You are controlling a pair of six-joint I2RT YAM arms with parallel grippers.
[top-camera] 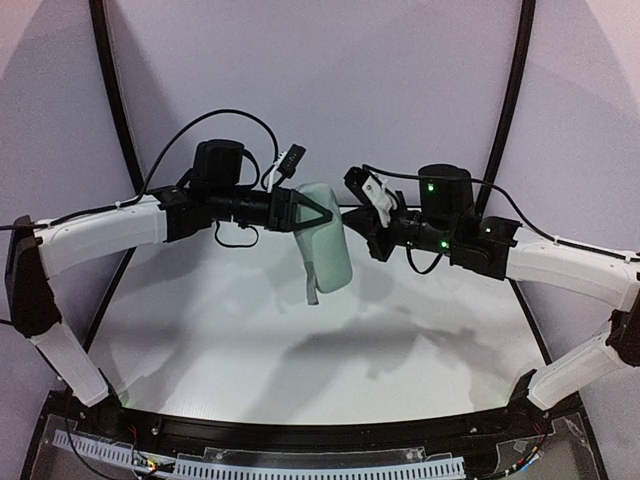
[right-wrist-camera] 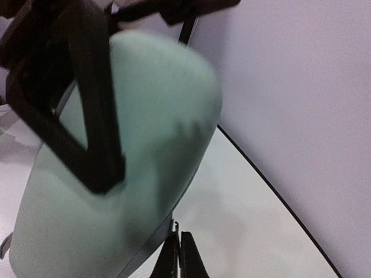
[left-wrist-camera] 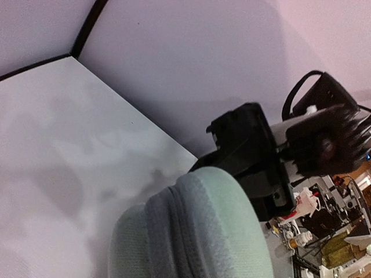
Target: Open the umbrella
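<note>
Top external shows left end effector (top-camera: 320, 214) clamping mint case (top-camera: 330, 255); right wrist shows right end effector (right-wrist-camera: 179, 256) closed.

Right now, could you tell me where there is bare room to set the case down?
The table is bare all the way from the back wall to the near rail. Only the air above is crowded, where the left gripper holds the case beside the right gripper.
</note>
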